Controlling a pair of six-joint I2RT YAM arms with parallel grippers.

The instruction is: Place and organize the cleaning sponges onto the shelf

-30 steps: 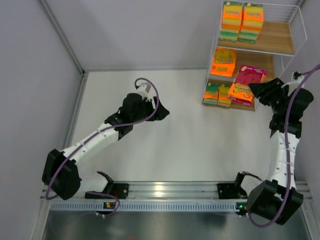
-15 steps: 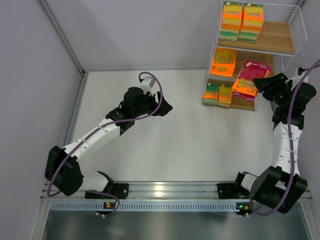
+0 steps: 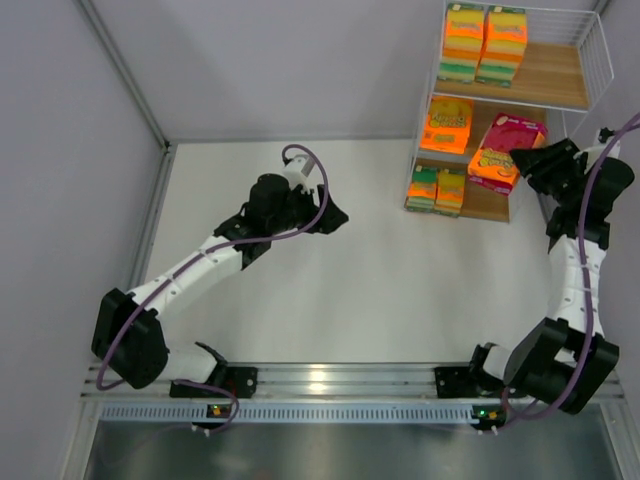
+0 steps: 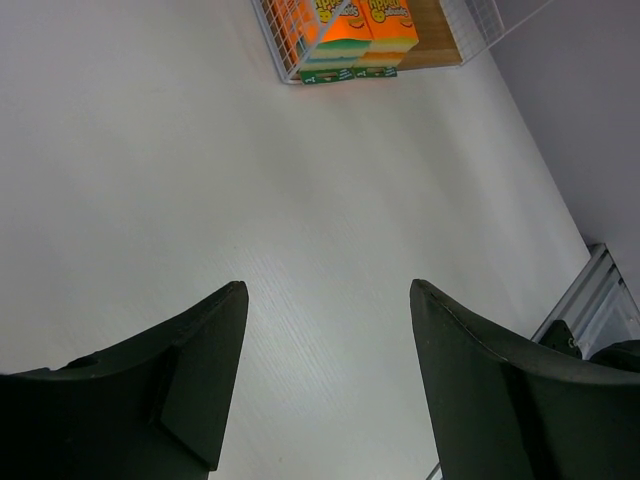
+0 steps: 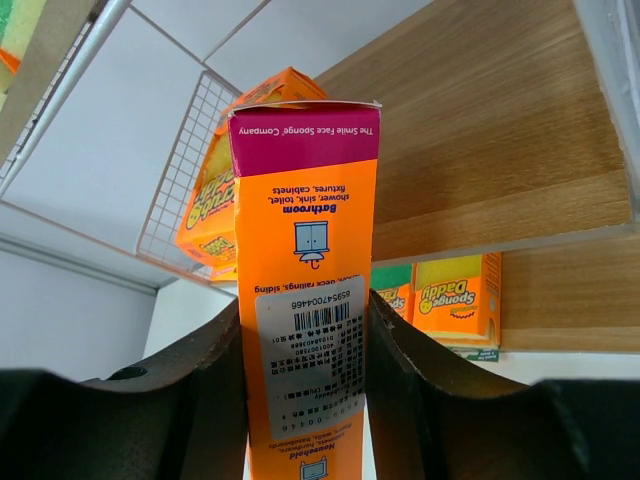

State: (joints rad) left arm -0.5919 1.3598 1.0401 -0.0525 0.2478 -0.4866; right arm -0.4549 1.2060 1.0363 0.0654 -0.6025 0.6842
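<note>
- Top external view showed the right arm (image 3: 575, 270) stretched far along the right side of the table (image 3: 380, 300). Its right gripper (image 3: 522, 158) was clamped on the magenta-topped pack (image 3: 507, 141) at the front of the shelf (image 3: 560, 78).
- The left arm (image 3: 200, 270) reached far and rightward over the table. The left gripper (image 3: 336, 214) had its fingers spread wide with nothing between them, and the left wrist view (image 4: 330, 300) agreed.
- Since a second earlier, the held pack had gone farther in, from beside the bottom-tier packs to the level of the middle tier. The left arm had edged slightly right.
- In the right wrist view the magenta-topped pack (image 5: 305, 200) stood upright between the fingers of the right gripper (image 5: 305, 340). It was orange with a magenta far end, its barcode label facing the camera, before the shelf (image 5: 480, 150) boards. Whether it touched a board could not be told.
- Elsewhere: two stacks (image 3: 485, 45) sat on the top tier, one orange pack (image 3: 448, 123) on the middle tier just left of the held one, and two green-edged packs (image 3: 437, 190) on the bottom tier.
</note>
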